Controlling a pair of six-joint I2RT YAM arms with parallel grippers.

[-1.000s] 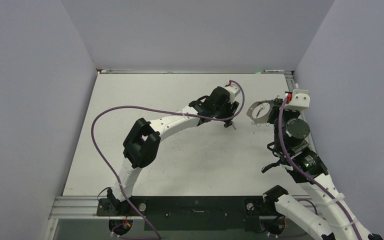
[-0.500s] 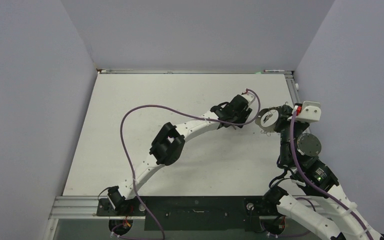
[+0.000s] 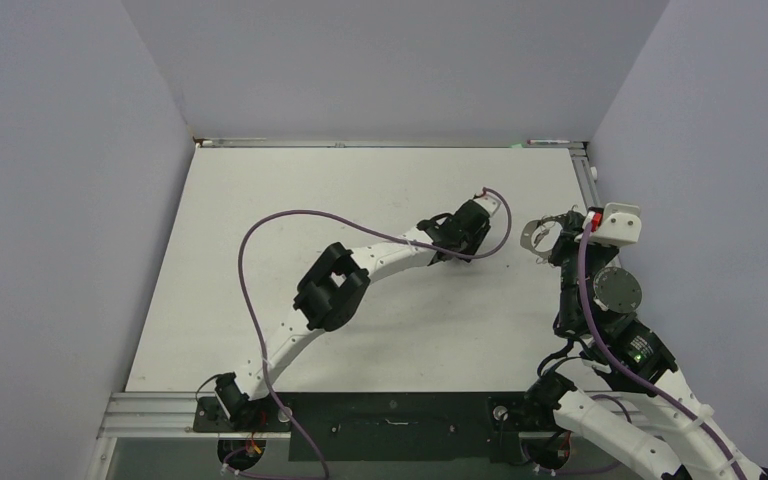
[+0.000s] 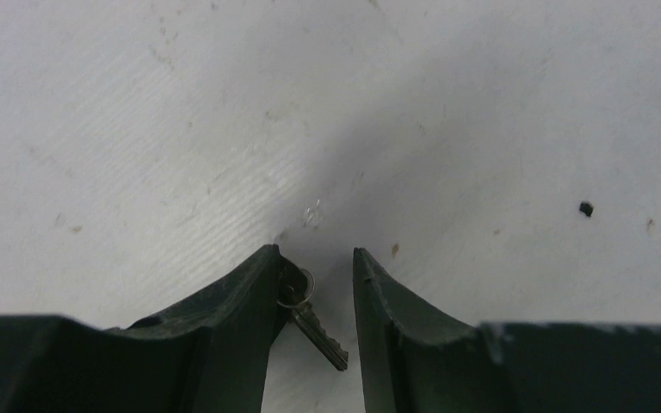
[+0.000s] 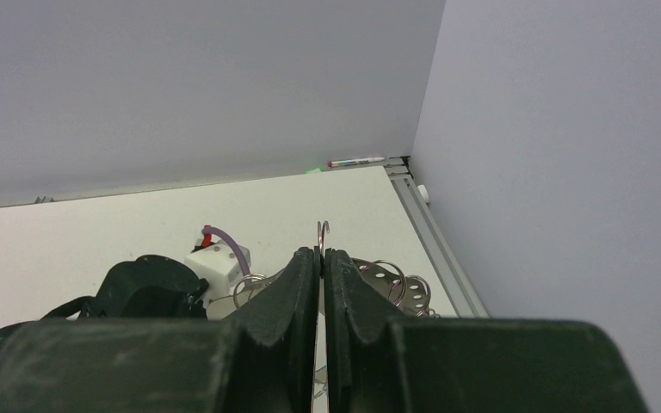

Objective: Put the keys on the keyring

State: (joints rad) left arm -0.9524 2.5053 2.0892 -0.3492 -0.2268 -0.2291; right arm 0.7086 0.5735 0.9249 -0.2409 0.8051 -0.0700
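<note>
- Left wrist: seeing one key (image 4: 320, 334) lying on the white table (image 4: 181, 129), short silver blade pointing back toward the camera, a small wire ring (image 4: 299, 288) at its head end.
- Finding the key resting against the inner face of the finger (image 4: 241, 314) on the left of that view, and lying apart from the opposite finger.
- Reading the left gripper (image 4: 314, 254) as partly open: clear gap showing between the fingertips, nothing clamped, the key merely touching one side.
- Right wrist: seeing the keyring (image 5: 322, 231) gripped edge-on, its thin metal rim poking up just past the fingertips, wire loops (image 5: 387, 275) hanging off the rim on both sides.
- Reading the right gripper (image 5: 321, 254) as fully closed on the keyring's rim.
- Top external: placing the keyring near the table's right edge, held up by the right gripper; not making out the key here, too small and hidden under the left gripper.
- Noting the two grippers near each other, not touching.
- Seeing the left arm (image 3: 360, 262) stretching across the table toward the right, a purple cable (image 3: 260, 235) arching over it.
- Spotting a black speck (image 4: 585, 208) on the table, right of the fingers in the left wrist view.
- Noting grey walls (image 3: 60, 200) enclosing the table.
</note>
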